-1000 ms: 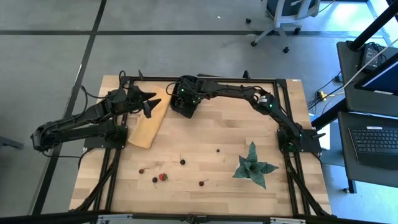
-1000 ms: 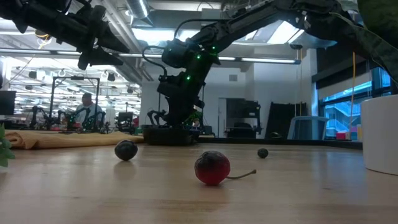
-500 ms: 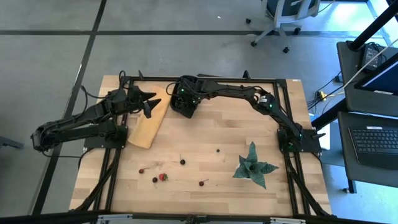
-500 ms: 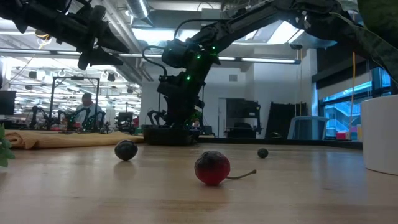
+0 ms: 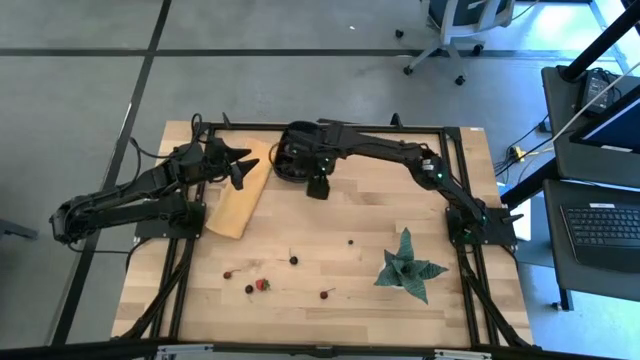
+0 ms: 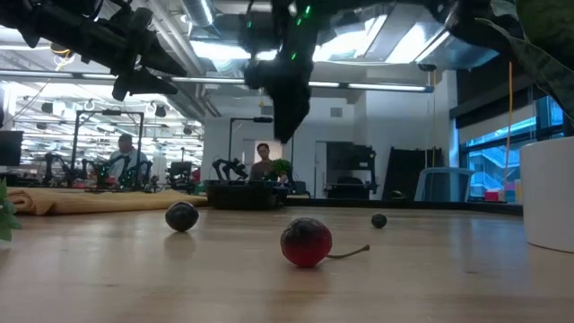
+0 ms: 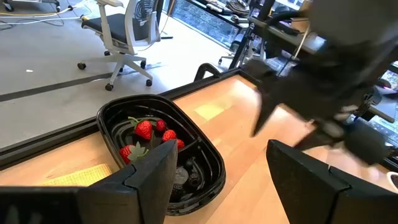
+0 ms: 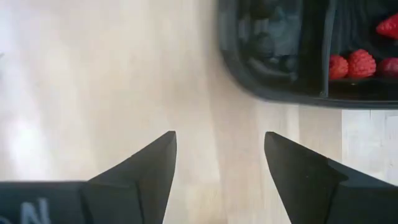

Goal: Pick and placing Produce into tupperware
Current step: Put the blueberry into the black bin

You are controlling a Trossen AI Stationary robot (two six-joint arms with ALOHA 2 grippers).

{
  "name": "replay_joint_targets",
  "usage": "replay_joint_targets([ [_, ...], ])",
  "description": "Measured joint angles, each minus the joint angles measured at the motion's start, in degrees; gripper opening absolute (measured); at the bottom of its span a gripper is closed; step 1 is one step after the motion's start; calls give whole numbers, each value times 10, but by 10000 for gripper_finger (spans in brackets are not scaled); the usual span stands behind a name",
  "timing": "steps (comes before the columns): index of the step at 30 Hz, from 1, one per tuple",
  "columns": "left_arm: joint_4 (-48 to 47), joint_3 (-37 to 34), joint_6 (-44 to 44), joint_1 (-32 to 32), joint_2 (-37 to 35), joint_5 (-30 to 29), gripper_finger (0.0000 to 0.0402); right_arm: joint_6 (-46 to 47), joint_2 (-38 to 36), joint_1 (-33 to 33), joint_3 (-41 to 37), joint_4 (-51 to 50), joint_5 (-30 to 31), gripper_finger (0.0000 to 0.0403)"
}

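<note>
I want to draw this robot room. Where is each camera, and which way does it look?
High view: above, looking straight down at the table; both arms show.
Low view: at tabletop height, looking across past a red fruit; arms hang overhead.
Left wrist view: on the left arm, facing the black tub; its two fingers show.
Right wrist view: on the right arm, looking down at wood; its jaws are open.
Both wrist views share the tub.

your right wrist view cuts the black tub (image 8: 292, 68) off at its edge, the left finger (image 7: 146, 180) hides part of the tub in the left wrist view, and the scattered berries (image 5: 293, 261) overhead are too small to identify.
</note>
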Motion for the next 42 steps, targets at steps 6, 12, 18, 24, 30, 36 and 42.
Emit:
replay_joint_targets([
  [6,0,0,5,0,0,0,240,-6,-57,38,-21,-28,0,245],
  [12,-1,0,5,0,0,0,240,-20,-116,65,-61,-29,0,245],
  [18,-21,0,5,0,0,0,240,-17,-181,90,-179,-6,-1,245],
  [24,-31,0,5,0,0,0,240,0,-264,112,-378,162,-11,245],
  [30,-30,0,5,0,0,0,240,-22,-328,109,-542,284,-7,245],
  [36,-30,0,5,0,0,0,240,-50,-339,149,-646,336,-8,245],
  [42,-30,0,5,0,0,0,240,-36,-339,198,-707,422,-8,245],
])
